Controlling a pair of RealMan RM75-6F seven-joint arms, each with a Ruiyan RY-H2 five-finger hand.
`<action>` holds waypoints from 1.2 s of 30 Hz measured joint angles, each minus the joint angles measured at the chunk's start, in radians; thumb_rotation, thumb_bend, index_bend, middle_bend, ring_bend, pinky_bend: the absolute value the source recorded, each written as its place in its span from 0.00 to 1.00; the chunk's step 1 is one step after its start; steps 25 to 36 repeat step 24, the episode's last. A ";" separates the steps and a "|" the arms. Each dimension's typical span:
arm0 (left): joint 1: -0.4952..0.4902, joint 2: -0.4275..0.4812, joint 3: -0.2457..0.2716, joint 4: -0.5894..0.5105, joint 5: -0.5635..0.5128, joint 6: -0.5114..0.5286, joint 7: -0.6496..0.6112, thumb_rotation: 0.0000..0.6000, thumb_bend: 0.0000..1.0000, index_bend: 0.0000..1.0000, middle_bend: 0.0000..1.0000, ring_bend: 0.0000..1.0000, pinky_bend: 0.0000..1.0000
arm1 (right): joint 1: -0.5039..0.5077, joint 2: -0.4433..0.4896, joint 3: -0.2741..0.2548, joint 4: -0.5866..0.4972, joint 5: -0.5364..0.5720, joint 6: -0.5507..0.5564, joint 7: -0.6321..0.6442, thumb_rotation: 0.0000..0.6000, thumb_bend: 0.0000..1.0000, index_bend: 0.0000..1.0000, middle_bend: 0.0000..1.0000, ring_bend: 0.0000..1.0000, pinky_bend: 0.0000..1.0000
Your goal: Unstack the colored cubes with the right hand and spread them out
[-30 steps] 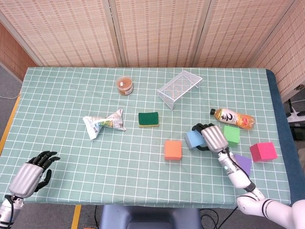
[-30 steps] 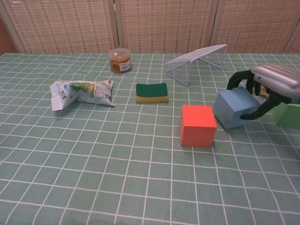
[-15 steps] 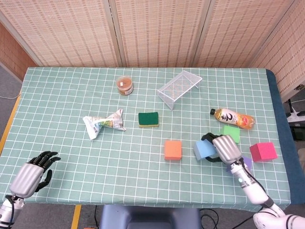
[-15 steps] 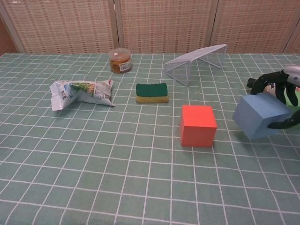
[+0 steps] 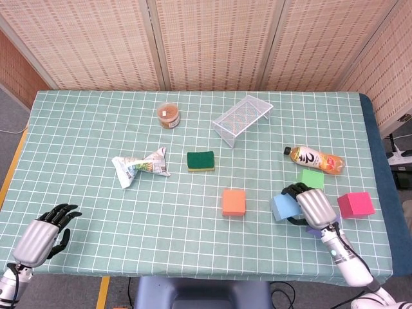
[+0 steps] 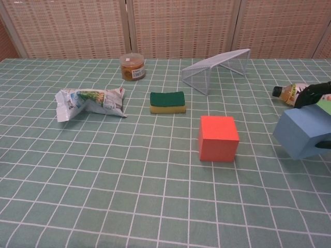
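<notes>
Gripping the blue cube [image 5: 281, 207] tilted, the right hand's [image 5: 313, 207] fingers [image 6: 310, 93] could drop it onto the purple cube [image 5: 320, 227] nearby.

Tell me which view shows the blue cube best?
Chest view: the blue cube sits close and large near the right edge, with two faces plain and dark fingers at its top. In the head view it is small and partly covered by the right hand holding it.

Blue cube [image 5: 281, 206], orange cube [image 5: 234, 202], green-checked cloth [image 5: 96, 129].
</notes>
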 measured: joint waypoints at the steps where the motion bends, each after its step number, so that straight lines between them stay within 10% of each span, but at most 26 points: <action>1: 0.000 0.000 0.000 0.000 -0.001 0.000 -0.001 1.00 0.67 0.28 0.20 0.17 0.43 | 0.001 -0.002 -0.004 0.021 -0.025 0.004 0.044 1.00 0.07 0.08 0.13 0.04 0.50; 14: 0.001 0.000 -0.001 0.004 -0.005 0.001 -0.006 1.00 0.67 0.28 0.20 0.17 0.43 | -0.092 -0.004 -0.016 0.049 -0.090 0.186 0.007 1.00 0.07 0.00 0.00 0.00 0.35; 20: 0.000 0.000 -0.005 0.007 -0.012 -0.003 -0.012 1.00 0.68 0.28 0.20 0.17 0.43 | -0.168 -0.012 0.005 0.076 -0.021 0.265 -0.080 1.00 0.07 0.00 0.00 0.00 0.04; 36: -0.001 -0.001 -0.004 0.004 -0.012 -0.006 -0.006 1.00 0.67 0.28 0.20 0.17 0.43 | -0.199 -0.028 0.023 0.127 -0.003 0.315 -0.035 1.00 0.07 0.00 0.00 0.00 0.03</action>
